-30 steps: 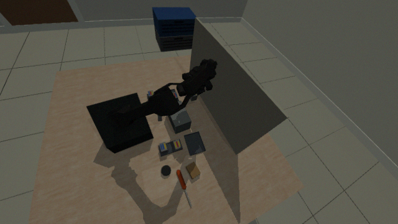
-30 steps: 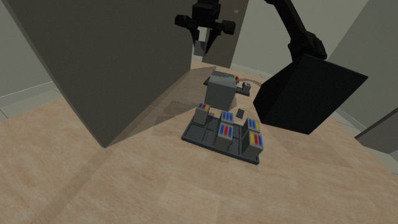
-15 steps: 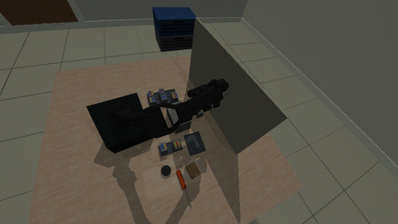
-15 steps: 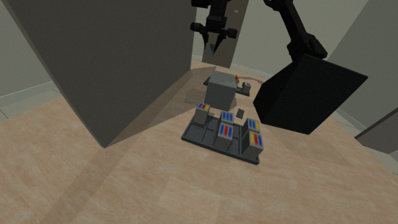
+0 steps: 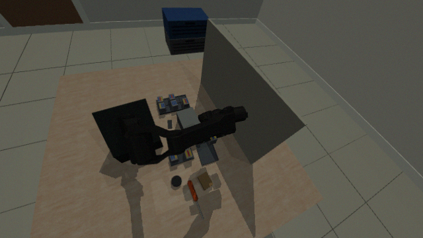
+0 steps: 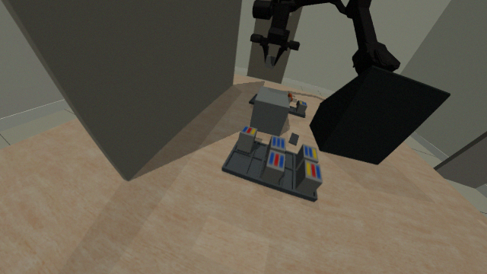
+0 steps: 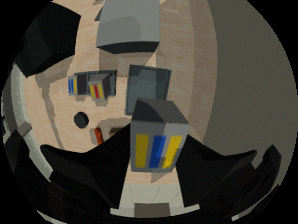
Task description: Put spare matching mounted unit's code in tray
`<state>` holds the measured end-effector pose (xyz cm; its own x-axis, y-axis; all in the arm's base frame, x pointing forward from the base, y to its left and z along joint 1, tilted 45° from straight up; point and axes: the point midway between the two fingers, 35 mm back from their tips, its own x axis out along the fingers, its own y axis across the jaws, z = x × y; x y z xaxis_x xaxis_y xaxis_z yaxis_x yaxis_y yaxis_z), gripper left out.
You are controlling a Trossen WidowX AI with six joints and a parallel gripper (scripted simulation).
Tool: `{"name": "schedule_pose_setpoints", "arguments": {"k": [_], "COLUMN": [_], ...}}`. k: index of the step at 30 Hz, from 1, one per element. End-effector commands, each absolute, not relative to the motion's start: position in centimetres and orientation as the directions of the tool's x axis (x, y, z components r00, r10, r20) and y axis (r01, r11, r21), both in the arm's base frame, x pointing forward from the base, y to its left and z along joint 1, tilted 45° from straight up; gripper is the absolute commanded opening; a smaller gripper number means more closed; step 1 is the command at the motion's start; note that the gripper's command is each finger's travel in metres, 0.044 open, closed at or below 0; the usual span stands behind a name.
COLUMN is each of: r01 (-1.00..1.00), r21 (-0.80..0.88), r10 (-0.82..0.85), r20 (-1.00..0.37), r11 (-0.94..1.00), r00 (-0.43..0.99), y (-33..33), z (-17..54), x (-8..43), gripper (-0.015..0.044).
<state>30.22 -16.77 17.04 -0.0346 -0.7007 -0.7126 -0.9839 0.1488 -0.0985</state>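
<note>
We hold a spare high above the small tray.

Our claw (image 6: 275, 57) is clamped partway on a grey spare (image 7: 157, 137), whose label shows yellow, blue and yellow bars. It hangs well above the counter (image 5: 99, 198), over the empty dark tray (image 5: 207, 154) that lies toward the tall panel (image 5: 238, 99) on the right edge. The grey mounted unit (image 5: 188, 118) stands just beyond the tray, and the rack (image 6: 247, 167) with five other spares sits behind it, toward the counter's far edge.
</note>
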Motion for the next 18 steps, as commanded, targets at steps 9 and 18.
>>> {"name": "schedule_pose_setpoints", "arguments": {"k": [9, 18], "r01": [-0.986, -0.985], "r21": [-0.094, -0.094], "r10": [-0.703, -0.702], "r20": [-0.710, -0.712], "r11": [0.141, 0.141], "r00": [-0.032, -0.033], "y": [-17.4, -18.1], "z": [16.9, 16.1], "x": [30.0, 30.2], "gripper": [0.0000, 0.0000]}}
